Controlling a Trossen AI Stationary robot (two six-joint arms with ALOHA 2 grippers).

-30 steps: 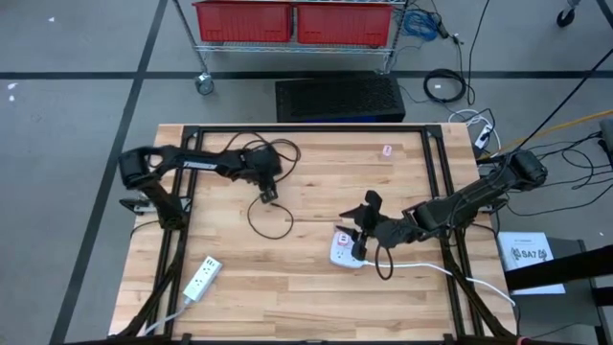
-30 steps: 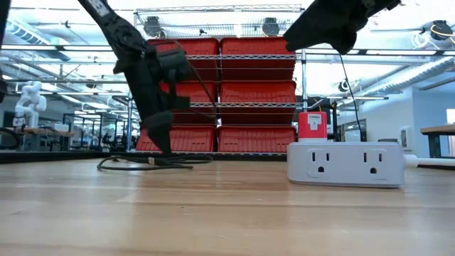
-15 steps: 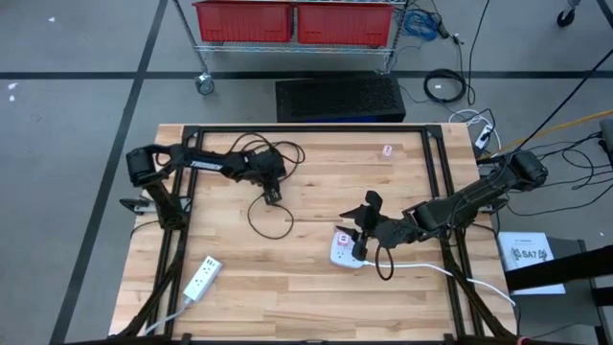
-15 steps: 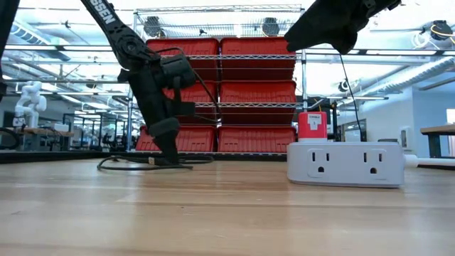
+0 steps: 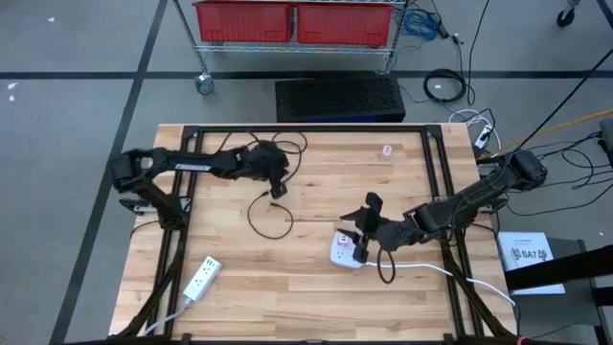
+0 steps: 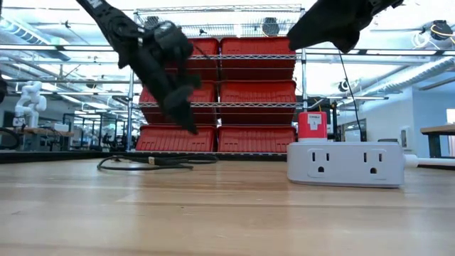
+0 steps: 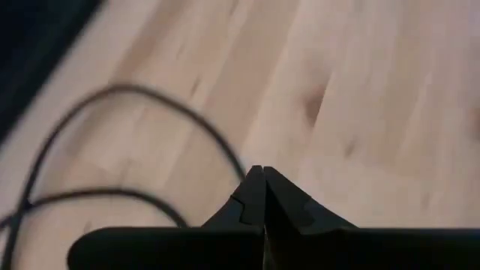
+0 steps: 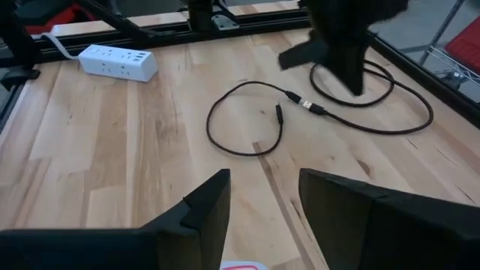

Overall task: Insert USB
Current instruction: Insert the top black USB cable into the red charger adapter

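Note:
A black USB cable (image 5: 269, 217) lies in a loop on the wooden table, with its plug end (image 8: 277, 114) free; it also shows in the low view (image 6: 153, 162). My left gripper (image 5: 279, 182) is shut and empty, raised above the cable (image 6: 190, 126), and its fingertips meet in the left wrist view (image 7: 262, 180). A white power strip (image 5: 345, 251) lies flat at the centre right, with a red block (image 6: 311, 124) standing on its top. My right gripper (image 5: 362, 228) is open and empty above the strip (image 8: 262, 195).
A second white power strip (image 5: 201, 278) lies near the table's near left corner. The first strip's white cord (image 5: 431, 268) runs off toward the right edge. A black frame (image 5: 306, 129) borders the table. Bare wood lies between the cable and the strip.
My left gripper has risen from the table beside the cable and now hangs clear above it, a little farther toward the far edge. The cable still lies on the table. My right arm has kept still.

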